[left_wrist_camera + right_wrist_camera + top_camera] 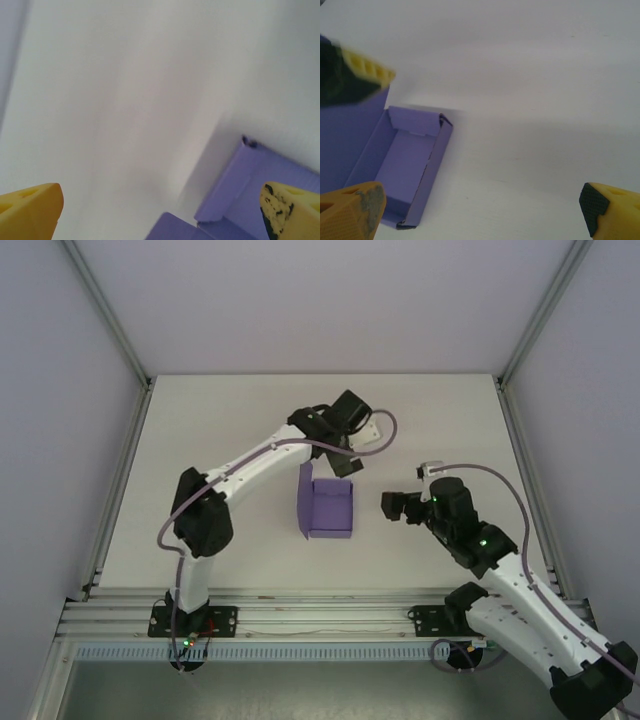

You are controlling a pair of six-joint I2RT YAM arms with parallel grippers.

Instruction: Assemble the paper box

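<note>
Your white table (230, 420), walled by pale panels (60, 390), bears the open paper box (330, 508); left gripper (160, 205) and right gripper (482, 205) gape empty.

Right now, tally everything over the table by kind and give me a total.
Purple paper box: 1
Grippers: 2, the left gripper and the right gripper, both open
Total: 3
</note>
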